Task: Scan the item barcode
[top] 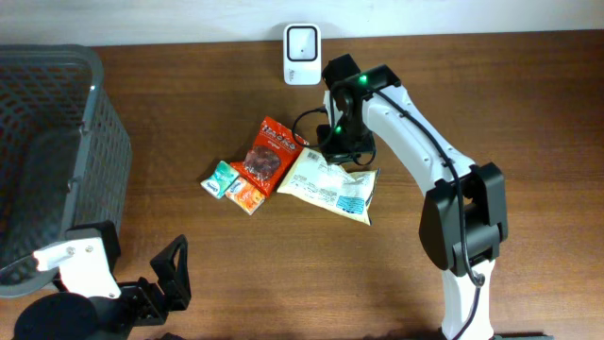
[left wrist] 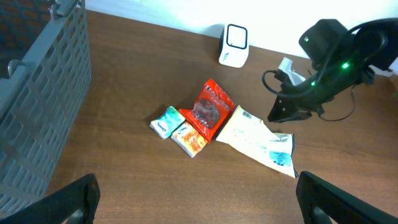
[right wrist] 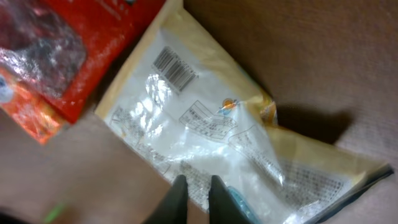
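Basket (top: 94, 123) sits far left of the scanner (top: 302, 42), grey mesh walls up. Left gripper (left wrist: 198, 186) hangs well forward and left of the scanner, jaws spread wide, nothing between them. Now the pile, just in front of the scanner: teal packet (top: 220, 178), orange packet (top: 247, 195) touching it, red pouch (top: 269, 154) against the orange one. Then comes the cream packet (top: 330, 186), lying on the table (top: 491, 85), barcode (right wrist: 174, 67) facing up. Right gripper (right wrist: 198, 186) is above that cream packet, in front and slightly right of the scanner, fingers (right wrist: 179, 199) drawn together. They don't nip the film.
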Controlling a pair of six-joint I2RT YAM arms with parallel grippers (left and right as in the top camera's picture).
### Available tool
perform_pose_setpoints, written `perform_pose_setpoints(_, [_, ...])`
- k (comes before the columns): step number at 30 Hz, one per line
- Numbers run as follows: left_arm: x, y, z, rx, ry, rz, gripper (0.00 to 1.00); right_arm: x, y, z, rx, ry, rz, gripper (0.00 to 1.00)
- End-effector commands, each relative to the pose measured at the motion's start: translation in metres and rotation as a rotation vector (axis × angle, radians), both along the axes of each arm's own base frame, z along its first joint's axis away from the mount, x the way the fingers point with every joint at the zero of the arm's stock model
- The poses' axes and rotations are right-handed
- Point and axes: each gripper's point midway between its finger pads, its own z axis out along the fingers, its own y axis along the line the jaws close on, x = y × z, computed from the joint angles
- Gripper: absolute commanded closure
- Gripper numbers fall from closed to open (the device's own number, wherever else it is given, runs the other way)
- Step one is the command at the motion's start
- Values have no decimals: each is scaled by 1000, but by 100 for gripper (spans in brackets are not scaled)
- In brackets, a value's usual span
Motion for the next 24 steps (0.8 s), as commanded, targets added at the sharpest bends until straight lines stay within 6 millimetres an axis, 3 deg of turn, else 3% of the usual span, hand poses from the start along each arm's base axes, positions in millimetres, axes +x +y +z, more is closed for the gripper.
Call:
perform_pose_setpoints(1, [0,-1,-1,-10,5,4,1,-10,6,-25,8,22,32,96])
perform_pose_setpoints(8, [0,-1,-1,-10,4,4,1,-23,42,-67,79,-12,53,96])
perform_pose_setpoints(12, [0,-1,-1,-10,4,4,1,-32,67,-67,111,-59,179,96])
perform_pose_setpoints(14, [0,-1,-1,-10,4,4,1,-30,75,-56,98,-98,266,96])
perform_pose_setpoints(18, [0,-1,-1,-10,4,4,1,-9,65,-7,23,-152,252,96])
perform_pose_setpoints(20, [0,-1,-1,-10,4,4,1,-4,53,30,-27,-163,235,96])
perform_pose_setpoints(22, [0,-1,-1,-10,5,4,1,-11,40,48,-64,-130,225,96])
perform_pose_setpoints(24, [0,-1,-1,-10,4,4,1,-26,28,51,-98,-61,218,95])
